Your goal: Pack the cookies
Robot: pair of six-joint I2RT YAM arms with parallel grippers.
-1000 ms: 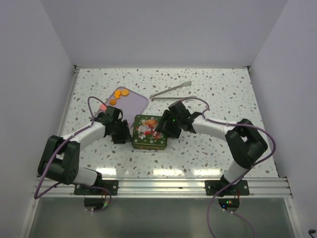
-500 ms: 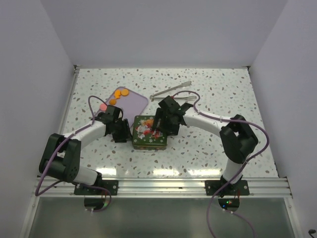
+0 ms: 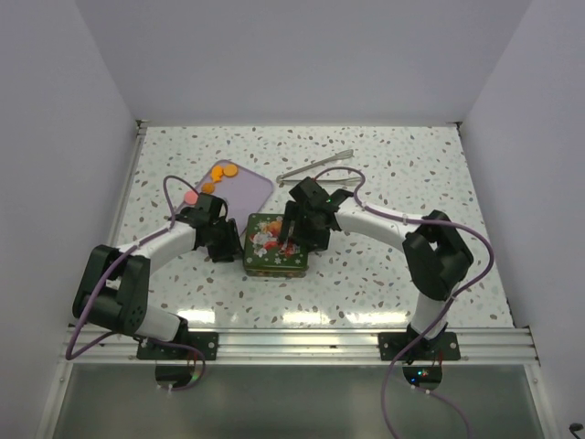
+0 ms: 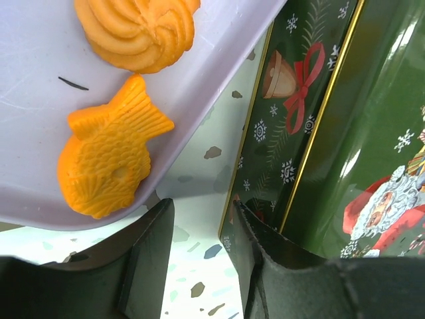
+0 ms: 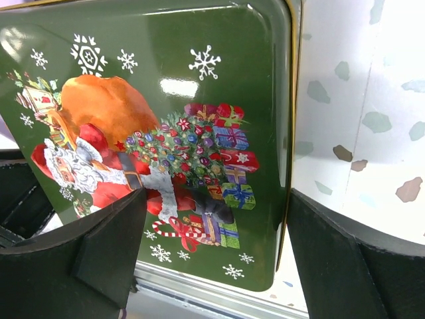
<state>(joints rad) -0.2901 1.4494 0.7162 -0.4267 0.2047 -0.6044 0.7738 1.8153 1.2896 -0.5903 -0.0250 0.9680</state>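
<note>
The cookies lie on a lilac tray (image 3: 247, 190): orange ones (image 3: 220, 173) at its far end and a pink one (image 3: 190, 197) at its left edge. In the left wrist view an orange swirl cookie (image 4: 136, 30) and a fish-shaped one (image 4: 106, 159) sit on the tray (image 4: 40, 60). A green Christmas tin (image 3: 274, 247) with its lid on stands just near of the tray. My left gripper (image 3: 224, 243) is open and empty beside the tin's left wall (image 4: 279, 153). My right gripper (image 3: 302, 234) is open over the lid's right part (image 5: 166, 133), one finger above the lid and one past its edge.
Metal tongs (image 3: 315, 166) lie at the back centre of the speckled table (image 3: 411, 174). A gold rim (image 5: 199, 287) shows under the lid's near edge. White walls close in the table on three sides.
My right gripper has turned a little over the tin's right part. The left arm has hardly moved.
</note>
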